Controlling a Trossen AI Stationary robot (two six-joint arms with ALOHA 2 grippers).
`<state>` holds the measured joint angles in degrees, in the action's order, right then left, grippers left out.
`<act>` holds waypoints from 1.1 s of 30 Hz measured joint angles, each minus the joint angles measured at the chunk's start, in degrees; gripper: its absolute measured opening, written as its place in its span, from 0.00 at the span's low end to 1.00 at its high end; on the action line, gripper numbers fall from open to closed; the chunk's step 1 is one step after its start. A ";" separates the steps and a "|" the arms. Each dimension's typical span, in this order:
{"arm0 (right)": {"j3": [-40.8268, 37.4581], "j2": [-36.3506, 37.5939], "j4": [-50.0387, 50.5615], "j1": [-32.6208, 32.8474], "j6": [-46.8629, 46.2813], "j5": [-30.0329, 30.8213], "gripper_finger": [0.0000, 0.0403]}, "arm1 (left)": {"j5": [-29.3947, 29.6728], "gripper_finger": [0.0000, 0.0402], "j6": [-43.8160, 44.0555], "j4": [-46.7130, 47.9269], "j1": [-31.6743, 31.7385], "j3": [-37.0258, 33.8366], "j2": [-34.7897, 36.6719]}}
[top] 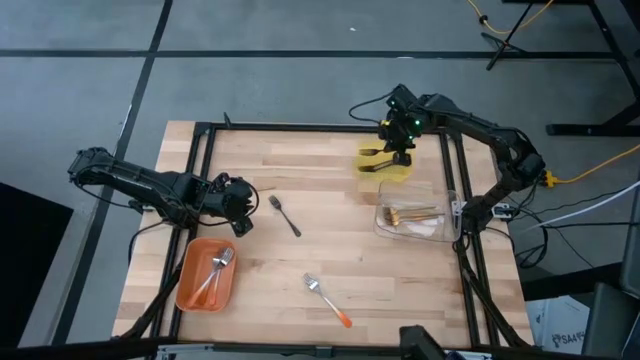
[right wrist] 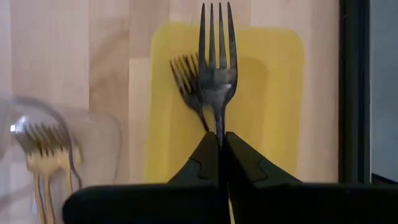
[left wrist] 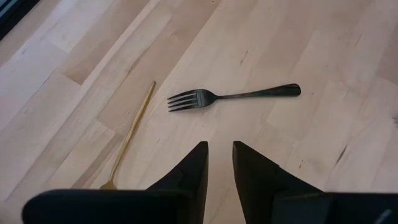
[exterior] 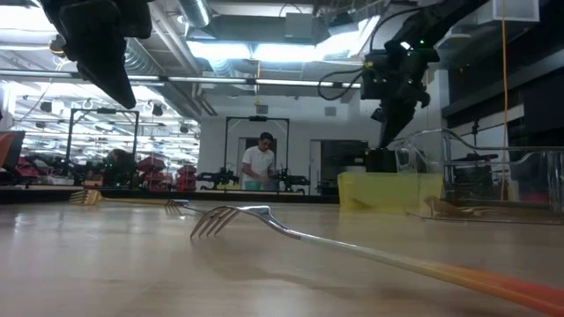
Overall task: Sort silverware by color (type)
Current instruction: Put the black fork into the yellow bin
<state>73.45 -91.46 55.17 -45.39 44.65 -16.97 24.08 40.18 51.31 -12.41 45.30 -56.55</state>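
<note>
My right gripper [right wrist: 219, 140] is shut on a black fork [right wrist: 216, 68] above the yellow tray [right wrist: 273, 93], where a second black fork [right wrist: 189, 84] lies flat. My left gripper [left wrist: 219, 152] hovers open over the table's left part [top: 243, 200], with nothing between its fingers. Just beyond it a black fork [left wrist: 233, 96] lies flat on the wood, and a gold utensil [left wrist: 132, 130] lies beside it, its lower end hidden under the gripper. An orange-handled fork [top: 328, 300] lies near the front edge. My right gripper pinches the black fork's handle just below the head [right wrist: 219, 124] between its two fingers. The fork lies across the fingers, nearly level, and its tines point to the left. It is lifted clear above the yellow tray.
An orange tray [top: 205, 275] at the front left holds orange-handled forks. A clear tray [top: 412, 220] on the right holds gold forks [right wrist: 43, 155]. A black frame [top: 460, 200] borders the table. Bare wood lies in the middle. A person [exterior: 260, 163] stands far behind the table.
</note>
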 joint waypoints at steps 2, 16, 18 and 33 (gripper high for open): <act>0.00 -0.02 0.96 -0.92 2.75 0.49 0.00 | 0.00 0.17 0.00 0.00 0.00 0.00 0.00; -0.02 -2.45 0.75 -1.15 12.85 1.19 0.00 | 0.00 0.17 0.20 0.00 0.01 0.00 0.00; -0.03 -3.62 0.73 -1.15 12.89 1.35 0.00 | 0.00 0.17 0.20 0.00 -0.01 0.00 0.00; -0.04 -12.04 -0.86 -1.06 12.82 0.87 0.00 | 0.02 0.17 0.20 0.00 0.00 0.00 0.00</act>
<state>73.41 -103.50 54.32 -46.46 57.47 -16.10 24.10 40.38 51.31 -12.42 45.30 -56.55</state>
